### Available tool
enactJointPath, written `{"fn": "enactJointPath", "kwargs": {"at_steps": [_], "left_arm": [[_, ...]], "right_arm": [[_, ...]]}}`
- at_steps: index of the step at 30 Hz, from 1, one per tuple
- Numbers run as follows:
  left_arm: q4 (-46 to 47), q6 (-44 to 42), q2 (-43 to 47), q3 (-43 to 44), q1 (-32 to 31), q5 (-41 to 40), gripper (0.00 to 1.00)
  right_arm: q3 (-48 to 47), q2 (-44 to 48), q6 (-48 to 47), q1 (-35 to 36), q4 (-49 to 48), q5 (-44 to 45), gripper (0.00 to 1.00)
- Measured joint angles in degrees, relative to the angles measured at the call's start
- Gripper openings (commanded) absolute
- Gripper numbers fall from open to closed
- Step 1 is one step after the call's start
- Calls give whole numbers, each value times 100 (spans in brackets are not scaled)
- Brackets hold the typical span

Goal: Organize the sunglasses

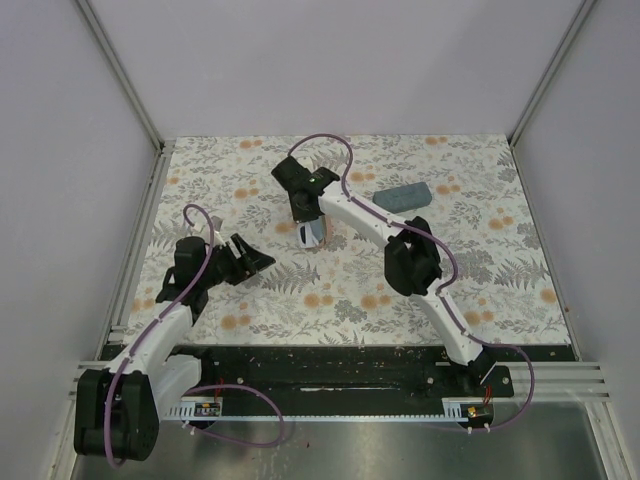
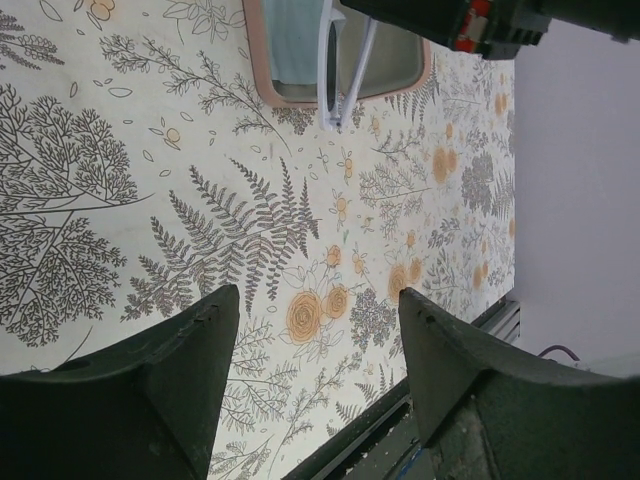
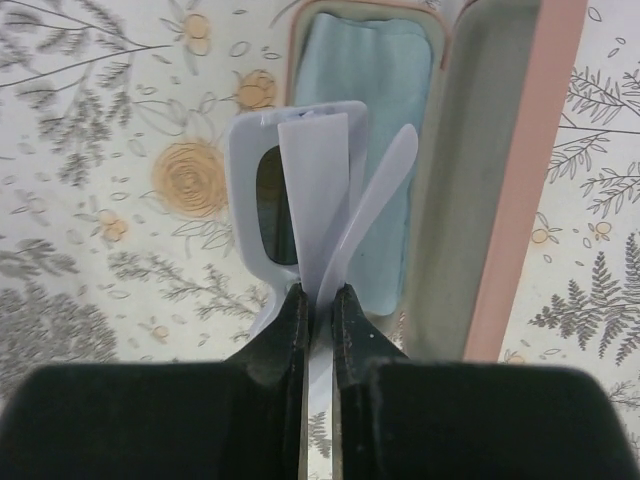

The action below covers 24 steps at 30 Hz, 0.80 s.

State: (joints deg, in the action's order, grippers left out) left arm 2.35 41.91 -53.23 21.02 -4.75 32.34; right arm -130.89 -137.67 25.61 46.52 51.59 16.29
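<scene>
Currently my right gripper (image 3: 318, 297) is clenched on the folded arms of the whitish sunglasses (image 3: 300, 190), hanging over the open pink case (image 3: 520, 200) and its blue cloth (image 3: 370, 80). I should centre them over the cloth before lowering. My left gripper (image 2: 315, 300) hangs released above the flowered tablecloth (image 1: 350, 290); pale walls (image 1: 60, 150) enclose three sides.

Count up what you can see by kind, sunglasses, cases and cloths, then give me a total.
sunglasses: 1
cases: 2, pink case and grey-blue case
cloths: 1, light blue cloth inside the pink case
total: 4
</scene>
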Motion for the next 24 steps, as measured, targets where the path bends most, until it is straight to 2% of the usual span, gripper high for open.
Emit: {"fn": "enactJointPath", "kwargs": {"at_steps": [8, 18, 20, 22, 24], "left_arm": [[26, -9, -70, -2, 0, 109, 68], [127, -11, -420, -2, 0, 208, 68], [153, -11, -472, -2, 0, 229, 68], [181, -13, -518, -2, 0, 243, 68], [210, -22, -566, -2, 0, 247, 68]], "right_arm": [[-929, -785, -184, -214, 555, 240, 0], [-1423, -1217, -275, -337, 702, 271, 1], [-1471, -1285, -278, -345, 682, 254, 6], [-1519, -1331, -282, -348, 678, 205, 19], [-1537, -1338, -284, -352, 678, 149, 27]]}}
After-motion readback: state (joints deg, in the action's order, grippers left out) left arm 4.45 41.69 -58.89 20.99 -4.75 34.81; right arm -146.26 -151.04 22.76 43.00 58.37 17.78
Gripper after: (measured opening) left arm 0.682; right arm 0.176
